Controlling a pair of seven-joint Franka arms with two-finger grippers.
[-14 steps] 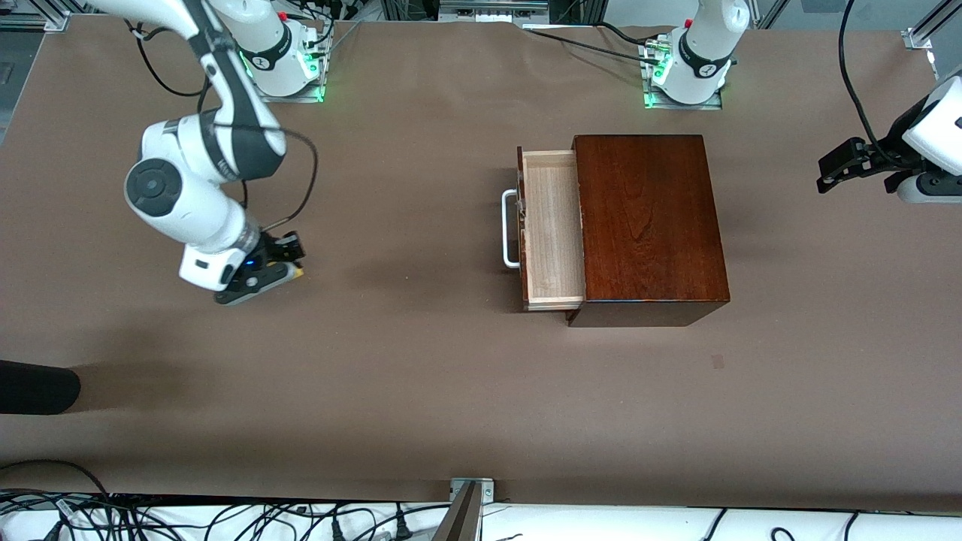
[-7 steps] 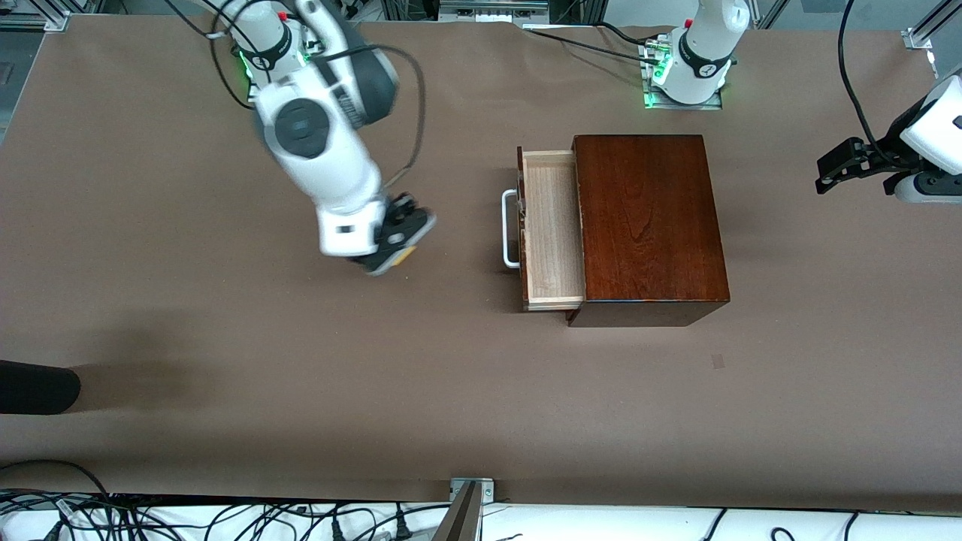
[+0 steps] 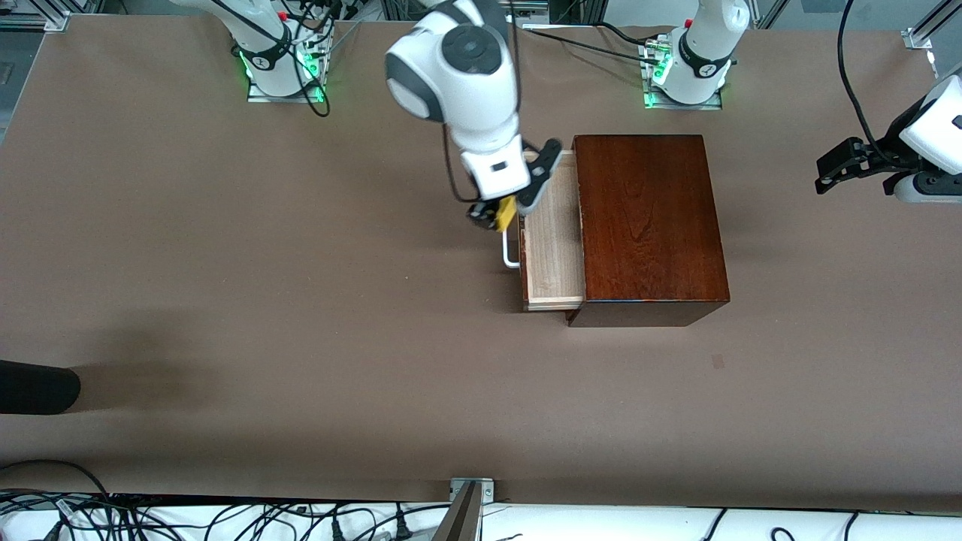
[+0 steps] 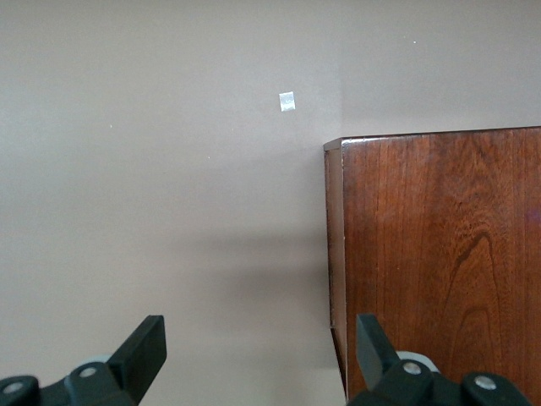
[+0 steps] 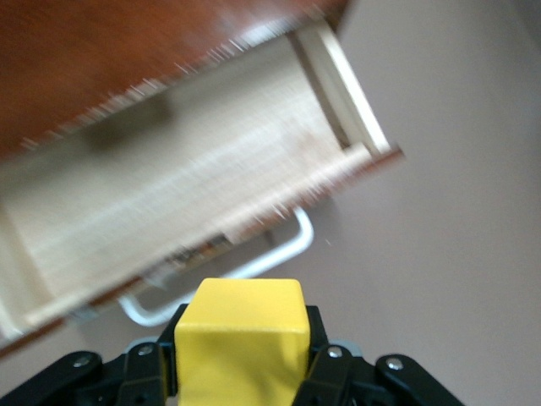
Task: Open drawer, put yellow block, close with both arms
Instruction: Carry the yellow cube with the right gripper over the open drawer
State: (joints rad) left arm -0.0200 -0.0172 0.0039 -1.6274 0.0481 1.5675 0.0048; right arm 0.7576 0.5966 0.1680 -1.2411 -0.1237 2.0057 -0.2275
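Even overhead light; soft shadows pool on the brown table (image 3: 301, 338). The right wrist view shows the drawer (image 5: 186, 203) motion-blurred, the yellow block (image 5: 241, 351) sharper.

I see the yellow block (image 3: 506, 213) clamped between my right gripper's (image 3: 502, 213) jaws, over the handle (image 3: 510, 252) of the open drawer (image 3: 553, 248). My left gripper (image 3: 845, 167) waits with spread jaws beside the box (image 3: 646, 225).

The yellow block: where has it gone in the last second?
The right gripper, shut on the yellow block, carried it from the right arm's end of the table to above the drawer's handle. The drawer stayed open and the box unmoved; the left gripper waits, fingers open.
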